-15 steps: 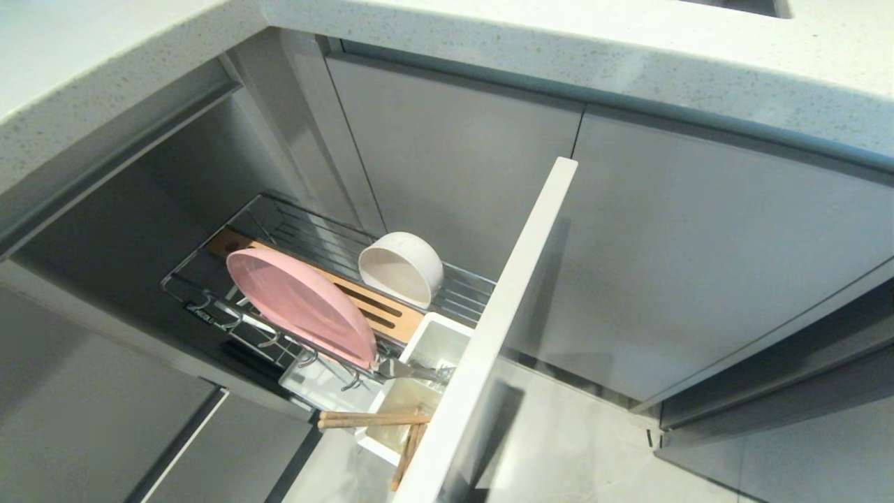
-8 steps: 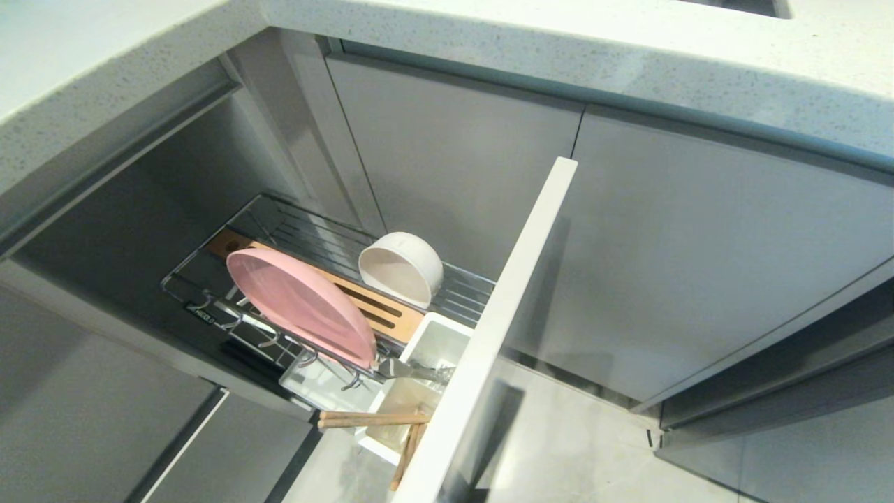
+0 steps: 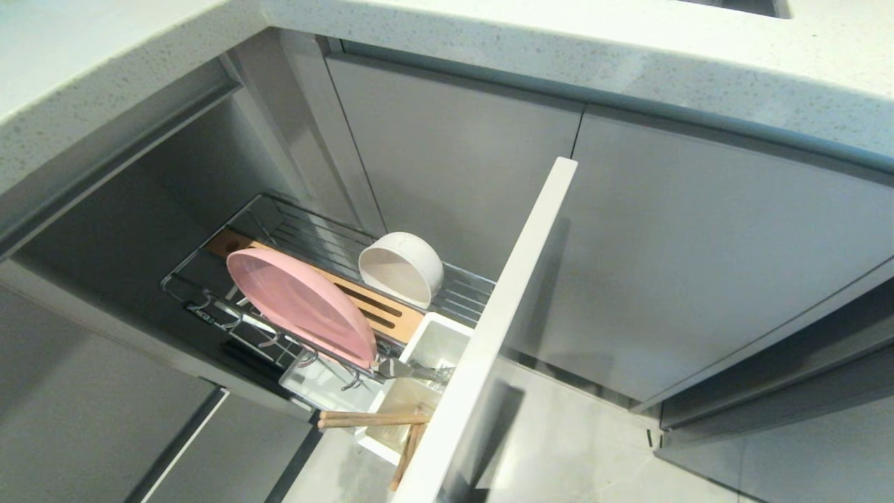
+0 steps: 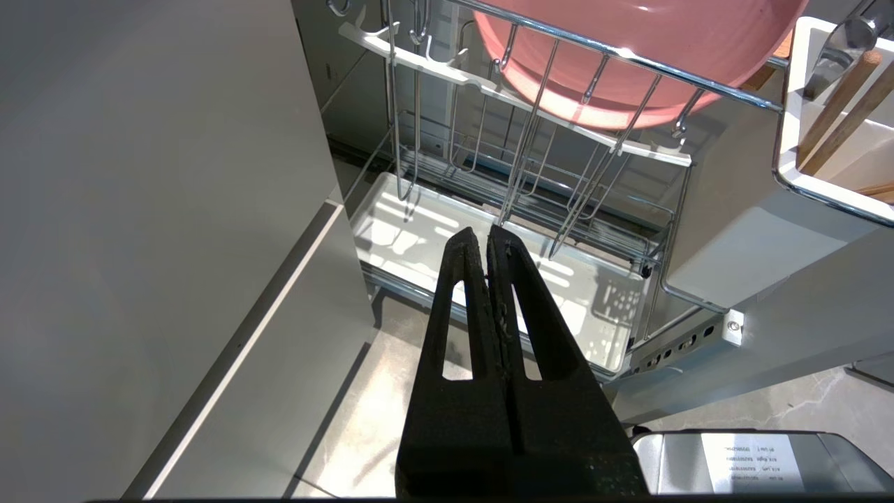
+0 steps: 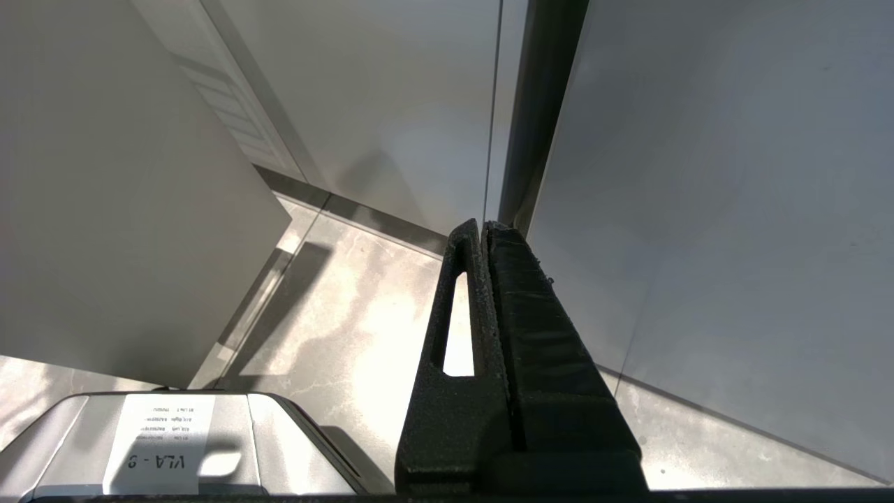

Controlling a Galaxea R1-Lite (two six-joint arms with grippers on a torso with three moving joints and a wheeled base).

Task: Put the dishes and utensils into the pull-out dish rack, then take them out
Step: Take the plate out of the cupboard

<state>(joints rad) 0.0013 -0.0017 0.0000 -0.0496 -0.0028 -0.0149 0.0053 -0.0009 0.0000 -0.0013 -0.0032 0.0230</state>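
The plate (image 3: 300, 307) is salmon pink and plain. The bowl (image 3: 401, 269) is white, without any pattern. The rack (image 3: 279, 216) has shiny chrome wires, and its wooden strip (image 3: 380, 311) is orange-brown with dark slots. The caddy (image 3: 436, 346) is white, the front panel (image 3: 503, 314) pale grey. The chopsticks (image 3: 370, 419) are light wood, the spoon (image 3: 408, 370) grey metal. The worktop (image 3: 559, 42) is whitish with fine dark speckles. The cabinet doors (image 3: 698, 244) are flat grey, the floor (image 3: 594, 454) is pale and marbled. Both hands, left (image 4: 485, 237) and right (image 5: 482, 230), are black.
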